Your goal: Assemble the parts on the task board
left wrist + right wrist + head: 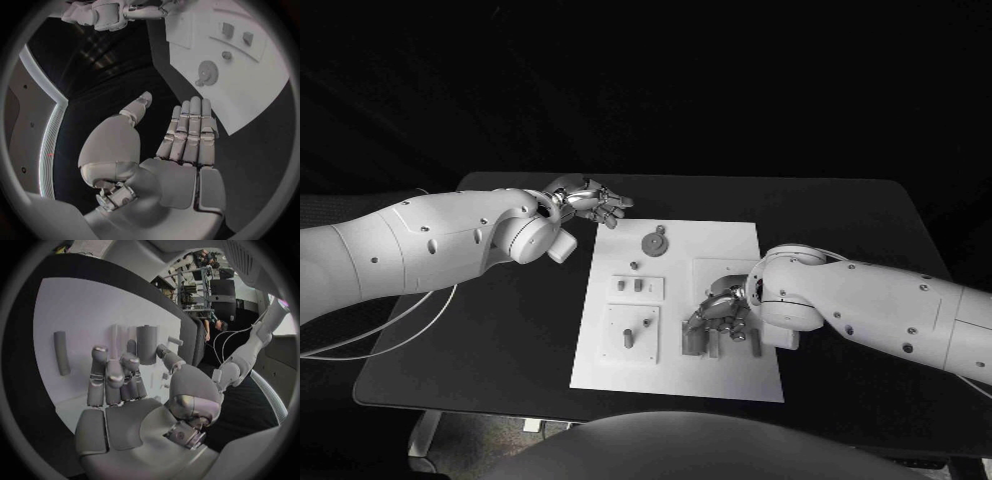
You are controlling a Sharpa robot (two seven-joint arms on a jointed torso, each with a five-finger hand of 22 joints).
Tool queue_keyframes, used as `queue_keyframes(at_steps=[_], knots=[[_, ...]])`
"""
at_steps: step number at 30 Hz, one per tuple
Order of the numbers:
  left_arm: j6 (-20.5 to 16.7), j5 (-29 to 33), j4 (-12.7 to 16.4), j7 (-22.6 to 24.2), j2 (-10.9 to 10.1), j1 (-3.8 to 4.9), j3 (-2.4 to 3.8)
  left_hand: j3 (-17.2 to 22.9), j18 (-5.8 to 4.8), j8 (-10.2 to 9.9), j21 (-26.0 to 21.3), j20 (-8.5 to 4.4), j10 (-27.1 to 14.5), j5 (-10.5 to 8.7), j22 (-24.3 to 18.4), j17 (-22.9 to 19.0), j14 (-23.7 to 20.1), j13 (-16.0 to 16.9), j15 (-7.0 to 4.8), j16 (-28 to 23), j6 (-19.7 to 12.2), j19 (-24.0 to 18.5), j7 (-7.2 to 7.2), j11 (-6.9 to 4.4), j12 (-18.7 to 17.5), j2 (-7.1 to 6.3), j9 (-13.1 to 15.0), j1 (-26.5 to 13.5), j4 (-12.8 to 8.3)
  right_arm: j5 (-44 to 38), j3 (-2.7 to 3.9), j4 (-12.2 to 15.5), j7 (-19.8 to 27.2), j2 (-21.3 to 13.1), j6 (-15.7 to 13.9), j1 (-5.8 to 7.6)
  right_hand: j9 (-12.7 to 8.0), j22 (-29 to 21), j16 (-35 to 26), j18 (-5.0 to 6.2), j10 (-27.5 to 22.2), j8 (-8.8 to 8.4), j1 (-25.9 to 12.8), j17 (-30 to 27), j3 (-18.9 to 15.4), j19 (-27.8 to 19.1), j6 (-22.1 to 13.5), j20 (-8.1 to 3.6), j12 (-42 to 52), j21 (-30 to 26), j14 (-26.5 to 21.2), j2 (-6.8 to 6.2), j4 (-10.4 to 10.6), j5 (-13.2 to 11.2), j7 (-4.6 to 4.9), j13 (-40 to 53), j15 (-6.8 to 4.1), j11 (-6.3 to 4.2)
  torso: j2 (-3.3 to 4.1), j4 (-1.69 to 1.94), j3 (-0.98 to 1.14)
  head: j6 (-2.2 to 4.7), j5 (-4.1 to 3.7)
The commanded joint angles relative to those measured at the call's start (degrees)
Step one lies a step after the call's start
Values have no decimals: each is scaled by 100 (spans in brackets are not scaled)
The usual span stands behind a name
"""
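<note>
The bench (516,330) is a black rectangular top with rounded corners, standing in deep darkness that hides any wall behind it in the head view. Below its near edge a strip of pale speckled floor (488,430) shows, with a light-coloured bench leg (427,435) beside it. In the right wrist view, past the bench's far edge, a metal-framed rack (197,292) stands in a brighter part of the room.
</note>
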Motion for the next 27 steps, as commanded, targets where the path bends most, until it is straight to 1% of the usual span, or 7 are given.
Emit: queue_keyframes(at_steps=[1,4,12,18,22,26,27], knots=[[71,-25,16,19,0,16,3,-4,77,25,-31,2,-41,3,-7,7,-28,-5,11,-37,-33,-48,-9,-11,-16,-29,-9,-25,34,-98,-9,-11,5,10,-89,-18,3,93,-25,71,-41,-31,-103,-4,3,-47,-48,-16,-35,15,-12,-58,85,-71,8,10,-35,9,1,-1,3,3,6],[70,-27,15,18,0,16,3,-3,77,25,-31,2,-41,3,-8,8,-28,-5,12,-38,-33,-49,-9,-11,-15,-31,-10,-25,35,-98,-9,-10,11,10,-75,-18,10,93,-25,71,-52,-39,-178,-1,25,-55,-62,-29,-36,14,-21,-158,175,-362,10,16,-38,7,1,-2,4,4,8],[74,-31,13,14,1,16,3,-3,77,25,-31,3,-42,2,-9,11,-30,-6,12,-40,-34,-50,-9,-10,-15,-35,-10,-25,37,-98,-9,-3,22,8,-51,-18,16,93,-25,71,-64,-48,-213,1,63,-60,-78,-38,-38,13,-31,-296,238,-417,14,20,-38,10,0,-1,3,5,8],[85,-47,14,-3,-2,16,3,-3,77,25,-30,4,-43,2,-10,13,-30,-6,13,-42,-35,-51,-8,-10,-14,-38,-11,-28,42,-98,-9,-1,26,7,-51,-18,18,93,-25,71,-68,-50,-192,2,89,-62,-84,-43,-38,14,-35,-292,242,-417,15,22,-39,10,0,-1,5,-2,9],[86,-50,13,-14,-2,16,3,-3,77,25,-30,4,-43,1,-10,14,-30,-7,13,-42,-34,-52,-8,-10,-14,-40,-11,-29,44,-117,-9,-2,40,-1,-123,-18,37,105,-15,71,-76,-46,-82,9,93,-75,-93,-38,-27,34,-42,-25,87,-313,23,33,-32,16,1,0,4,-6,7],[88,-51,13,-23,-2,16,3,-2,77,25,-29,4,-43,2,-10,15,-31,-7,13,-43,-34,-52,-8,-10,-14,-40,-11,-29,46,-135,-9,-6,64,-3,-180,-18,59,107,-4,71,-75,-37,16,13,64,-89,-89,-20,-16,57,-42,414,-169,-289,25,41,-25,17,1,0,4,-6,7],[88,-51,10,-24,-2,16,3,-2,78,25,-29,4,-43,2,-11,16,-31,-7,14,-43,-34,-52,-8,-10,-13,-40,-11,-29,46,-136,-9,-9,71,-4,-176,-18,65,107,-1,71,-74,-35,35,14,62,-95,-87,-12,-13,65,-43,612,-265,-287,25,43,-23,18,0,0,3,-11,6]])
